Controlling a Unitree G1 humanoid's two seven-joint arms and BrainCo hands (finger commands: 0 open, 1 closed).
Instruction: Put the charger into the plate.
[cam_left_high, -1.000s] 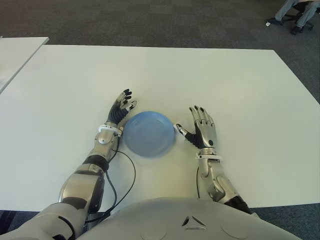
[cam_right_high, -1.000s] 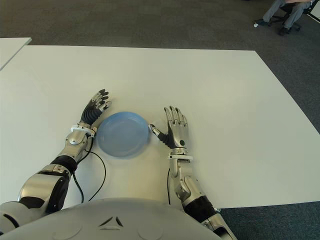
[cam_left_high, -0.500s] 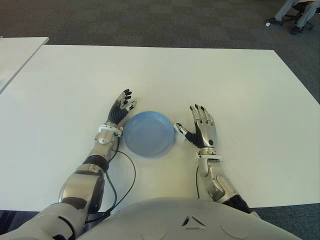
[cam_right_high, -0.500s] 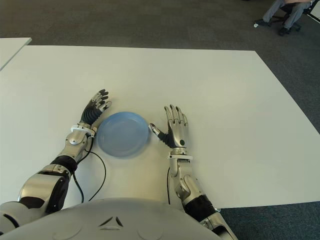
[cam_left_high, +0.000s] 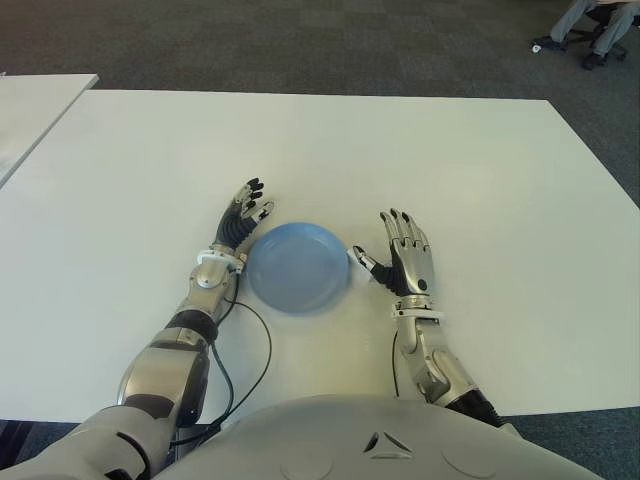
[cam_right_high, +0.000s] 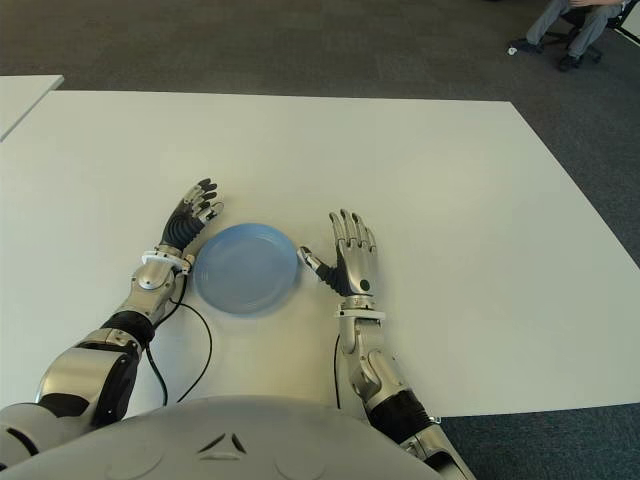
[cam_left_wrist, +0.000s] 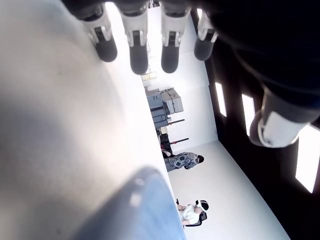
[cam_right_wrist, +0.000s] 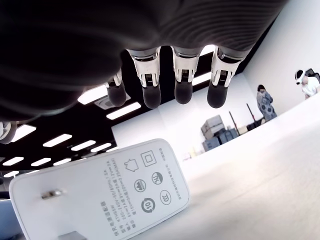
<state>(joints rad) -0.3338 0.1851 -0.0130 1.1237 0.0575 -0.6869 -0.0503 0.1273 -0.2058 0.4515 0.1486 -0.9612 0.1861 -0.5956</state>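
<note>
Flanking the blue plate (cam_left_high: 297, 266) on the white bench (cam_left_high: 480, 170), both hands lie with fingers spread and hold nothing. Left hand (cam_left_high: 243, 217) sits just beside the plate's left rim. The plate is bare. Right hand (cam_left_high: 404, 262) is just right of it, and its wrist view shows the white charger (cam_right_wrist: 100, 192) lying on the bench under the palm. To grasp well, the fingers should curl around the charger's body before lifting toward the plate.

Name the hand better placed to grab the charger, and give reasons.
Right. The charger lies on the table under the open right hand, beside the plate; the left hand shows none.
</note>
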